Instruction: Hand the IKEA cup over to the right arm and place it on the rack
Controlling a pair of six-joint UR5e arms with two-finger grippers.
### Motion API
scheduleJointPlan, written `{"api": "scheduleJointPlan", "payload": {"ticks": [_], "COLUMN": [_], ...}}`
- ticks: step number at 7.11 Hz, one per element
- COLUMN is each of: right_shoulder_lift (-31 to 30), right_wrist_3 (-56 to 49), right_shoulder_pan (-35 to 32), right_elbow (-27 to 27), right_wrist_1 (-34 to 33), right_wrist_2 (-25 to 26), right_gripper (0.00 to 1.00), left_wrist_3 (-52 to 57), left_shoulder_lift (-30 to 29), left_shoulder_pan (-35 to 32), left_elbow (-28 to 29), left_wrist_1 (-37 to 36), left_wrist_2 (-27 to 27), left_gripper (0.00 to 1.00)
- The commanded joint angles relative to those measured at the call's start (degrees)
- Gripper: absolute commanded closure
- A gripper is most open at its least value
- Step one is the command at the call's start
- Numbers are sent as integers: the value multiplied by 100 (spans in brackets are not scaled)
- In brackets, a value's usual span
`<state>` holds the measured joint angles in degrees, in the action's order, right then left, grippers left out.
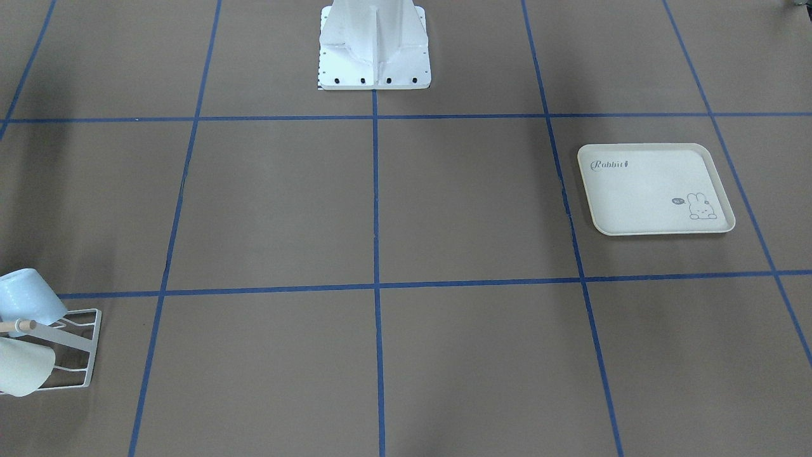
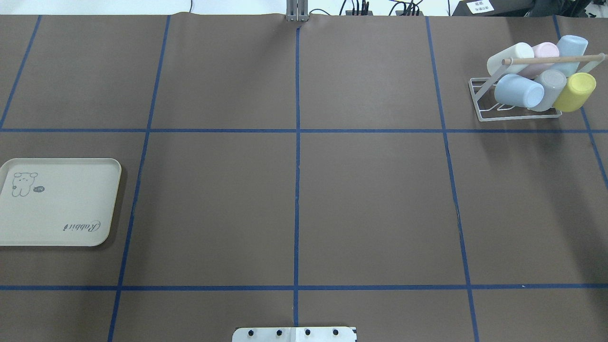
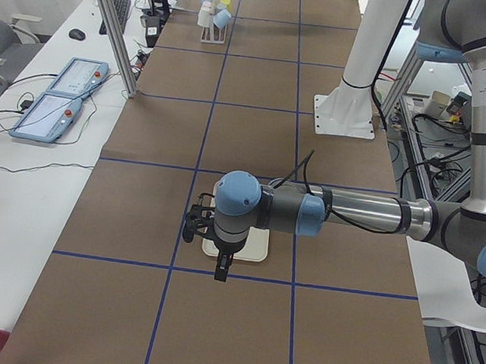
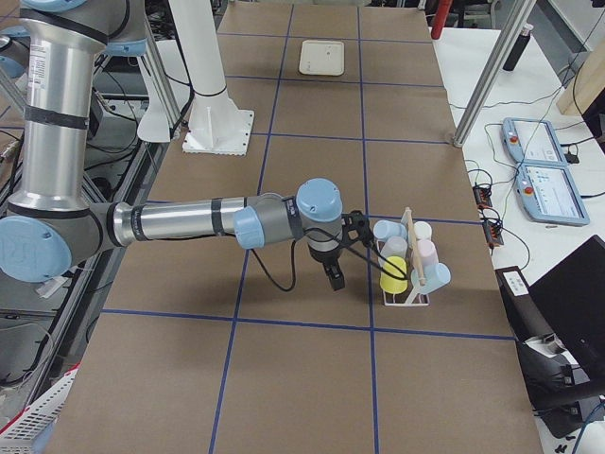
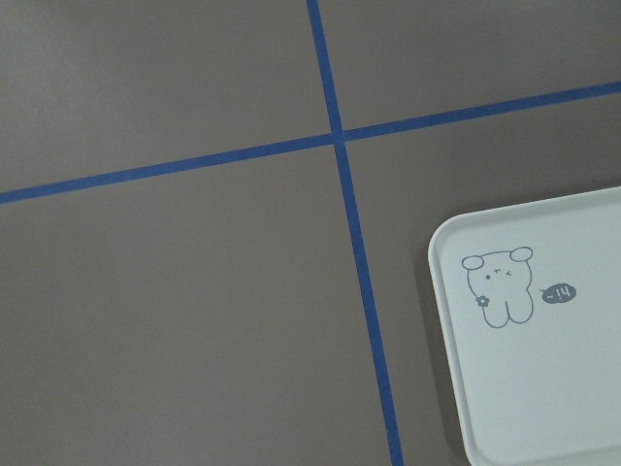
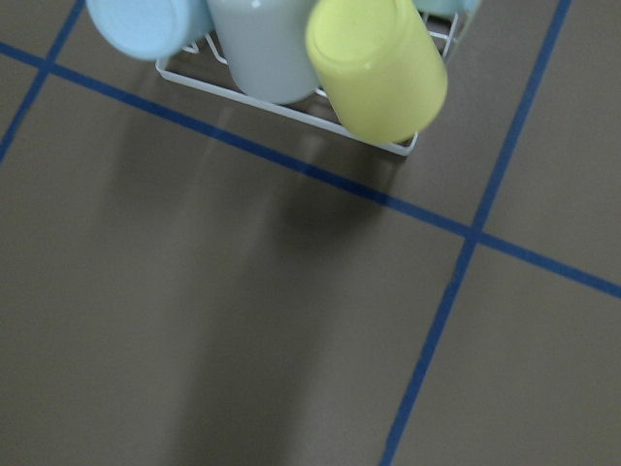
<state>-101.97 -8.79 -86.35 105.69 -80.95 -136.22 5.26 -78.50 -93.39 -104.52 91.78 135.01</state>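
The white wire rack [image 2: 479,102] with its wooden dowel [image 2: 553,60] stands at the far right of the table. Several IKEA cups hang on it, among them a yellow cup [image 2: 574,91], a grey one [image 2: 551,88] and a light blue one [image 2: 518,90]. The right wrist view looks down on the yellow cup [image 6: 378,68] and the rack's edge [image 6: 291,109]. In the exterior right view my right gripper [image 4: 334,274] hangs just beside the rack [image 4: 406,298]; I cannot tell whether it is open or shut. My left gripper [image 3: 220,269] hovers over the tray, its state also unclear.
A cream rabbit-print tray [image 2: 57,204] lies at the table's left side, with nothing on it; its corner shows in the left wrist view [image 5: 543,340]. The robot's white base plate [image 2: 294,334] sits at the near edge. Blue tape lines grid the brown table.
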Motion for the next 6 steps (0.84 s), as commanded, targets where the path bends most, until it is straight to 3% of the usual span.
{"api": "scheduleJointPlan", "payload": {"ticks": [1,6], "right_shoulder_lift": [-349,-341], "right_wrist_3": [-44,18], "right_shoulder_pan": [-101,-101], "right_elbow": [-101,-145], "right_wrist_1": [18,36], "right_wrist_2": [322,175], "right_gripper": [0,0], "left_wrist_3": [27,11], "left_shoulder_lift": [105,133], "left_shoulder_pan": [-48,-48], "left_elbow": [-112,-113], "left_wrist_1": [218,244], "left_wrist_2": [16,-36], "left_gripper": [0,0]}}
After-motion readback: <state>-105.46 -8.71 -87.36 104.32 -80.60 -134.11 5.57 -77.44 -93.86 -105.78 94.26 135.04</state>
